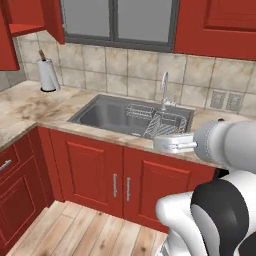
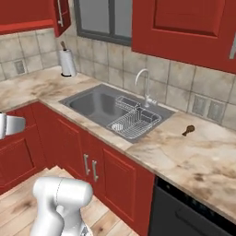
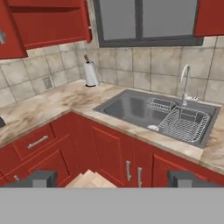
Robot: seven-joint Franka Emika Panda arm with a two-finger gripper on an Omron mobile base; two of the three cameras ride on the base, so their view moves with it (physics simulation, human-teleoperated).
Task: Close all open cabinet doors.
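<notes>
The wall cabinet at the upper left stands open. One red cabinet door (image 1: 53, 20) is swung out beside the window, and its grey bar handle (image 2: 60, 14) shows in the right base view. A second open door (image 3: 8, 33) hangs at the left of the hand view, also seen at the far left edge as door (image 1: 7, 45). A closed wall-cabinet door (image 2: 184, 25) sits right of the window. My gripper (image 3: 112, 179) is open and empty, well back from the counter at about counter height, facing the sink corner. Its white hand (image 1: 172, 143) shows from behind.
A steel sink (image 1: 102, 112) with a wire rack (image 1: 160, 122) and a tap (image 2: 145, 85) is set in the marble counter (image 2: 193, 147). A paper towel roll (image 1: 48, 75) stands in the corner. Red base cabinets (image 1: 90, 172) and drawers (image 3: 37, 142) line the wood floor (image 1: 85, 235).
</notes>
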